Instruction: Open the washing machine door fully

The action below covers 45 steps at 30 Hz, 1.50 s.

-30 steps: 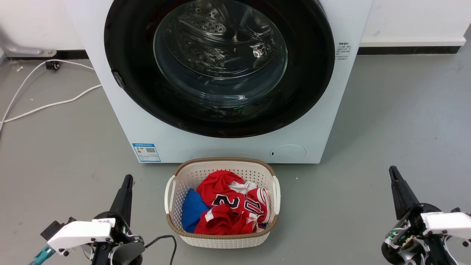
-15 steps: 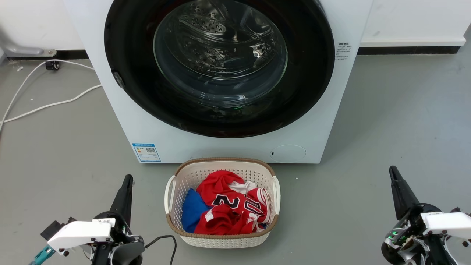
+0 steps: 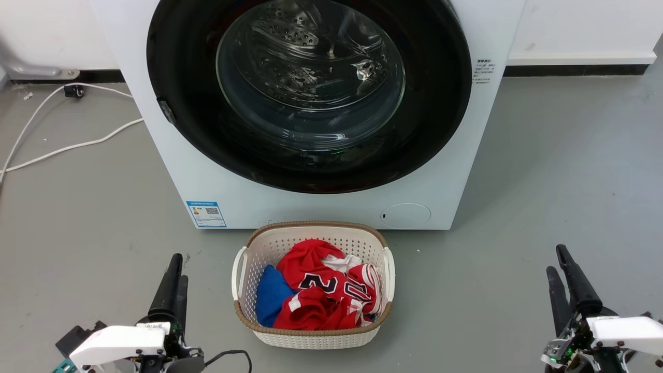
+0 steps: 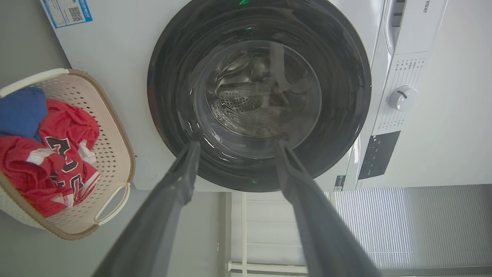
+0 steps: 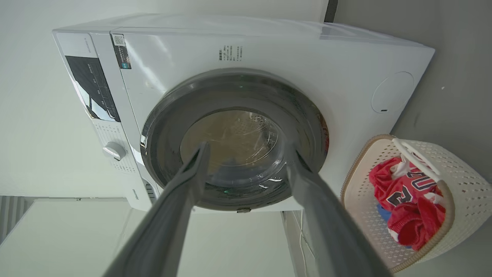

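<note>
The washing machine door (image 3: 176, 77) is a glossy black disc with a clear glass bowl at its centre, lying flat against the white machine front. The steel drum shows through the glass. The door also appears in the left wrist view (image 4: 346, 77) and the right wrist view (image 5: 234, 127). My left gripper (image 3: 180, 267) sits low at the left beside the basket, open and holding nothing, well short of the door. My right gripper (image 3: 555, 259) sits low at the right, also open with nothing in it. Both wrist views look between spread fingers (image 4: 180, 177) (image 5: 184, 181) toward the door.
A white woven basket (image 3: 316, 226) of red and blue clothes stands on the grey floor just in front of the machine. A white cable (image 3: 62, 147) runs over the floor at the left. A small round service flap (image 3: 405, 215) is at the machine's lower right.
Both grippers have dropped lower in the head view and opened, so each now shows two separate fingers. The door and basket have not moved.
</note>
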{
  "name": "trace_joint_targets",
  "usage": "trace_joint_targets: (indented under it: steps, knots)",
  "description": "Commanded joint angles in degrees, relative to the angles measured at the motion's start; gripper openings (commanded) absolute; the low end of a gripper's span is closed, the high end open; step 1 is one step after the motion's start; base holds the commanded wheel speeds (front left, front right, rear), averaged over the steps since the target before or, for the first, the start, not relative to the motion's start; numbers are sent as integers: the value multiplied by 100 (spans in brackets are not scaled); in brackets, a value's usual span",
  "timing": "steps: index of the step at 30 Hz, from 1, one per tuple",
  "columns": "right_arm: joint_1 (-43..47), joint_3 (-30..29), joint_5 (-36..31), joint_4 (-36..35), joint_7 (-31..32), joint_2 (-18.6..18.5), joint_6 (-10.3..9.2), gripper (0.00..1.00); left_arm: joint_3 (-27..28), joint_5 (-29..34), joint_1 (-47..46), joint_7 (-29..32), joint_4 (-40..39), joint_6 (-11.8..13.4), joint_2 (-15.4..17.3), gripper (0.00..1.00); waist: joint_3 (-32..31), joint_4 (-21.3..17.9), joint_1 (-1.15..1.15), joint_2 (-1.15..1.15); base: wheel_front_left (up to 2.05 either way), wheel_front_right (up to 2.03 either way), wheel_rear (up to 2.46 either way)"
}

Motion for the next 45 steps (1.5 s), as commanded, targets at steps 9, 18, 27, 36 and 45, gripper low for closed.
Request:
trace_joint_targets:
  steps: [9,18,27,36,45]
  knots:
    - [48,61,-1860,-681,-318,-8,1,100,-166,1575,-18,-315,-633,303,11,100,21,7,0,0,0,0,0]
    - [159,232,-3292,-1074,-526,-7,1,100,-422,2813,66,-525,-799,602,12,100,26,14,0,0,0,0,0]
    - [291,409,-4578,-1221,-717,-6,1,100,-630,3748,129,-715,-891,840,53,100,23,23,0,0,0,0,0]
    - [403,528,-5500,-1316,-892,-5,2,100,-885,4530,172,-887,-964,1063,161,100,17,25,0,0,0,0,0]
    - [498,519,-6195,-1465,-1051,-4,2,100,-1128,5141,207,-1046,-1022,1234,235,100,21,39,0,0,0,0,0]
